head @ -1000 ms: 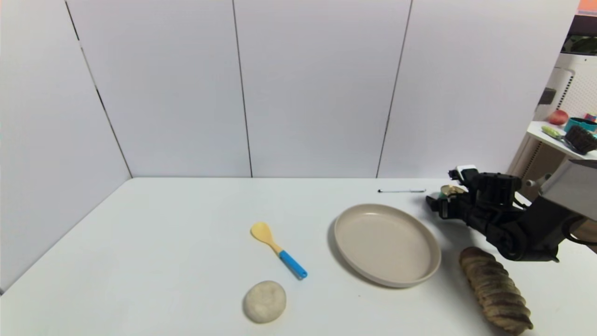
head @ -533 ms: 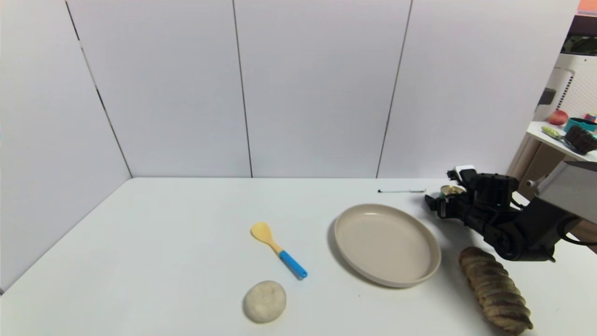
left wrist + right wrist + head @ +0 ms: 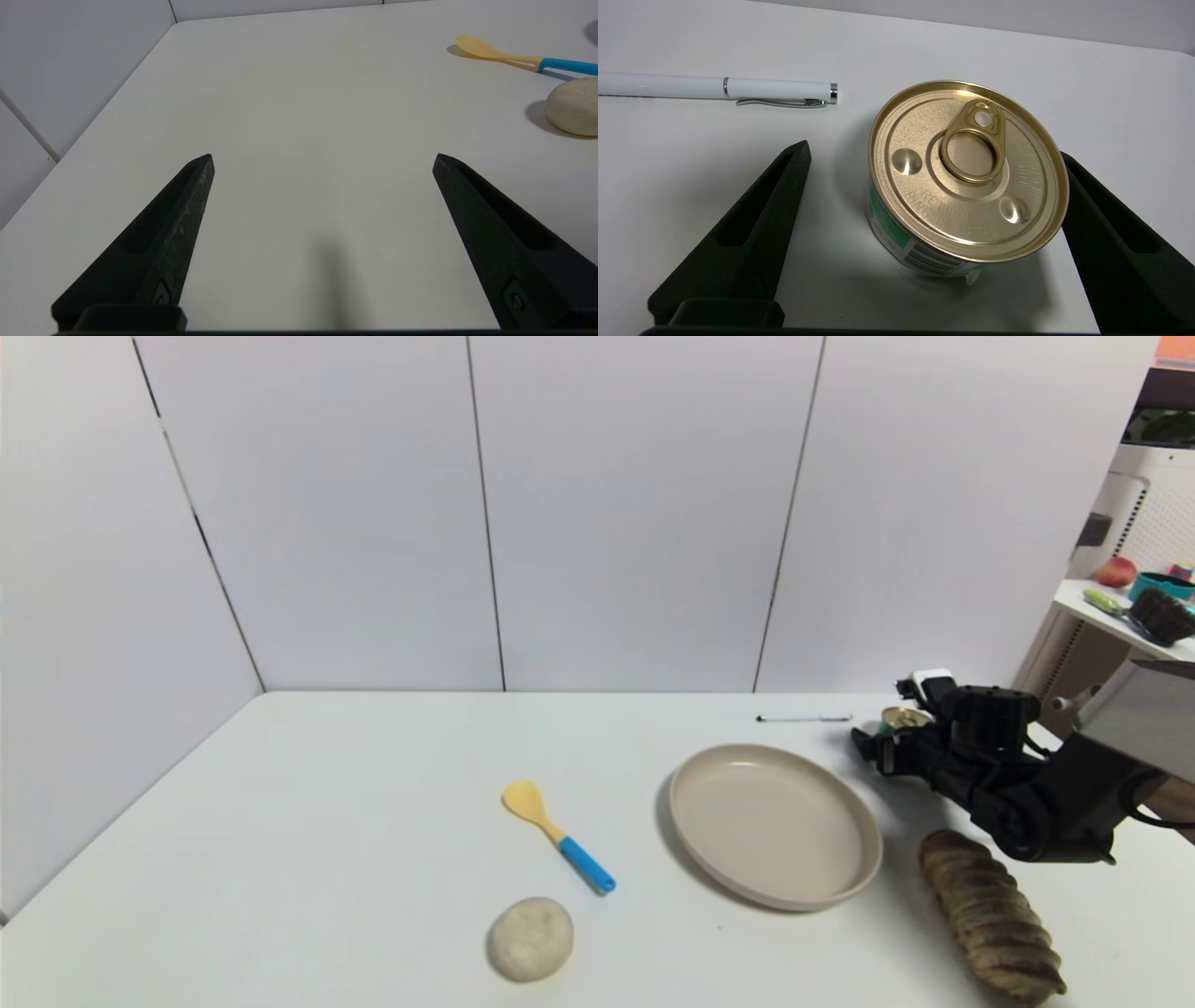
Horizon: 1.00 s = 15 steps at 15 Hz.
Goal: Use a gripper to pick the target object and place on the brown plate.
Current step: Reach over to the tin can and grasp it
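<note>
The target can (image 3: pixel 902 717) has a gold pull-tab lid and a green and white label. It stands on the white table just right of the brown plate (image 3: pixel 766 821), at the far right. My right gripper (image 3: pixel 885 719) is open with one jaw on each side of the can. In the right wrist view, the can (image 3: pixel 969 170) sits between the jaws of the right gripper (image 3: pixel 934 151). It is close against one finger (image 3: pixel 1111 224), with a gap to the other. My left gripper (image 3: pixel 323 157) is open and empty over bare table near the left edge.
A twisted bread loaf (image 3: pixel 990 915) lies right of the plate, under my right arm. A white pen (image 3: pixel 803 718) lies behind the plate, near the can (image 3: pixel 714 87). A yellow spoon with a blue handle (image 3: pixel 560 837) and a pale bun (image 3: pixel 530 938) lie at the centre front.
My right arm has shifted slightly, its elbow moving a little toward the can. The gripper stays open around the can. The can has not moved.
</note>
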### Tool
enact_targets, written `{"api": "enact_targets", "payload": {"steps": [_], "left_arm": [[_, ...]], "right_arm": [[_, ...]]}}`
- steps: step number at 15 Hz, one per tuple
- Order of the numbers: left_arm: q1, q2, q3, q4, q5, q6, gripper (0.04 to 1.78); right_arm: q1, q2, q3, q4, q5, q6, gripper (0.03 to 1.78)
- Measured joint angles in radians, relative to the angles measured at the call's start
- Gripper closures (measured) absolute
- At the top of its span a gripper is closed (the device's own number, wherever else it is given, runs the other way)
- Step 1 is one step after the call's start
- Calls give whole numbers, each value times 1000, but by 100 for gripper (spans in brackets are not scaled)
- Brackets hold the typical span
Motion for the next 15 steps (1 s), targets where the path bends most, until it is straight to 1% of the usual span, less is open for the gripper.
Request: {"api": "enact_targets", "payload": {"steps": [15], "left_arm": [[0, 0, 0, 0, 0, 0, 13]], "right_arm": [[-1, -5, -4, 13, -2, -4, 12]]}}
